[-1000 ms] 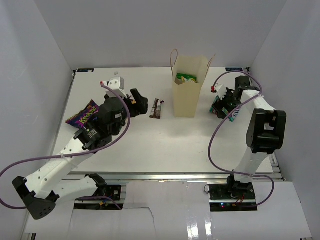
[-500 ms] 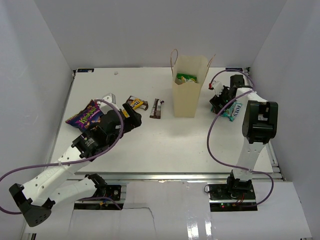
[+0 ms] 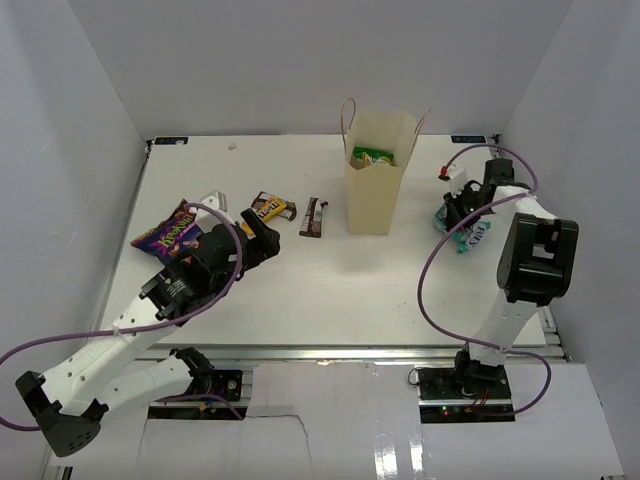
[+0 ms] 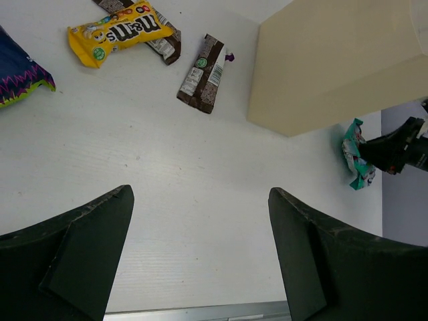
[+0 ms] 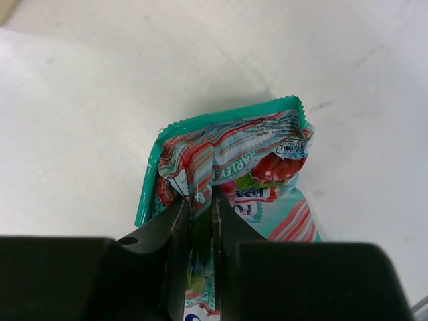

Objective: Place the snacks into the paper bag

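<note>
One snack at least, a green-yellow packet, showed inside the paper bag, so the task looked begun but well short of half done. Five packets were outside the bag, on or over the counter.

The right claw was pinched almost fully closed on the near edge of the teal packet. The wrapper crumpled up between its two fingers, and most of the packet spread out ahead of the tips. Whether the packet had left the counter could not be told. The paper bag stood well off to that claw's left, upright with its mouth open. The right arm reached far forward, its forearm folded back over the grip and the wrist turned down toward the counter.

The left claw was spread wide and held nothing. Ahead of it and to its left lay the yellow packet, overlapping a darker wrapper. The dark brown bar lay straight ahead, apart from both. The purple bag sat off to its left side, and the paper bag rose ahead on its right. The left arm stretched low and diagonal across the counter, with the claw hanging above bare surface short of those snacks.

By this reckoning the teal packet was the one in hand, with the drop into the bag to come, and four more packets after it.
</note>
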You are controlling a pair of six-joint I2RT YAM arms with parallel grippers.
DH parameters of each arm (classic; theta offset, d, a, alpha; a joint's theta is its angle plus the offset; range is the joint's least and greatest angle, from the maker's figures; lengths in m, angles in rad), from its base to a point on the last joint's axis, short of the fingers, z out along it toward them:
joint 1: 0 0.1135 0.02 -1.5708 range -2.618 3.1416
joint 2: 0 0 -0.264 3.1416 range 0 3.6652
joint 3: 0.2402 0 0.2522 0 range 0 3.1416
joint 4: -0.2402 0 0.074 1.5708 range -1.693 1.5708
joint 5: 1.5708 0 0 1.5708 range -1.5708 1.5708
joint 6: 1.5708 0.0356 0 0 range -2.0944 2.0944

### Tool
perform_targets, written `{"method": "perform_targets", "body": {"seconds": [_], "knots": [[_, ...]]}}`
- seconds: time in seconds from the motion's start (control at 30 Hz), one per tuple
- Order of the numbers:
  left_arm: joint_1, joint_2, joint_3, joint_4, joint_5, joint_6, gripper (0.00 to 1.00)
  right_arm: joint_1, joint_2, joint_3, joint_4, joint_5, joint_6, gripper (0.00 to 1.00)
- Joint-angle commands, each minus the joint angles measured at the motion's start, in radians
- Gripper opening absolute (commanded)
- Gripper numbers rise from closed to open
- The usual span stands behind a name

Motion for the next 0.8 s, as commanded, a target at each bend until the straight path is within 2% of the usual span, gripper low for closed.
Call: {"method": "perform_targets", "body": {"seconds": [0.0, 0.13, 0.23, 0.33, 0.4, 0.43, 0.5, 0.53, 0.6, 0.63, 0.7, 0.77], "knots": [[0.003, -0.051, -0.018, -0.016, -0.029, -0.022, 0.93, -0.082, -0.129, -0.027, -0.150, -0.284, 0.058, 0.08], [0.003, -0.077, -0.027, -0.019, -0.035, -0.025, 0.93, -0.139, -0.248, 0.008, -0.265, -0.616, -0.022, 0.08], [0.002, -0.086, -0.029, -0.027, -0.038, -0.025, 0.93, -0.125, -0.318, 0.099, -0.398, -0.761, -0.061, 0.08], [0.002, -0.094, -0.032, -0.034, -0.041, -0.028, 0.93, -0.062, -0.360, 0.248, -0.487, -0.899, -0.044, 0.08], [0.003, -0.103, -0.035, -0.037, -0.044, -0.031, 0.93, 0.016, -0.389, 0.319, -0.475, -0.919, 0.052, 0.08], [0.003, -0.106, -0.036, -0.039, -0.044, -0.034, 0.93, 0.050, -0.403, 0.362, -0.393, -0.921, 0.112, 0.08], [0.002, -0.111, -0.037, -0.039, -0.046, -0.036, 0.93, 0.136, -0.462, 0.352, -0.194, -0.907, 0.409, 0.08], [0.002, -0.112, -0.038, -0.039, -0.044, -0.039, 0.93, 0.180, -0.488, 0.300, 0.094, -0.852, 0.528, 0.08], [0.002, -0.112, -0.038, -0.039, -0.044, -0.039, 0.93, 0.240, -0.519, 0.284, 0.332, -0.763, 0.783, 0.08], [0.002, -0.112, -0.038, -0.042, -0.041, -0.042, 0.93, 0.255, -0.483, 0.339, 0.427, -0.658, 0.827, 0.08], [0.003, -0.117, -0.038, -0.042, -0.037, -0.048, 0.93, 0.289, -0.428, 0.414, 0.445, -0.471, 0.894, 0.08], [0.003, -0.122, -0.040, -0.042, -0.031, -0.060, 0.93, 0.295, -0.339, 0.475, 0.502, -0.377, 0.928, 0.08]]}}
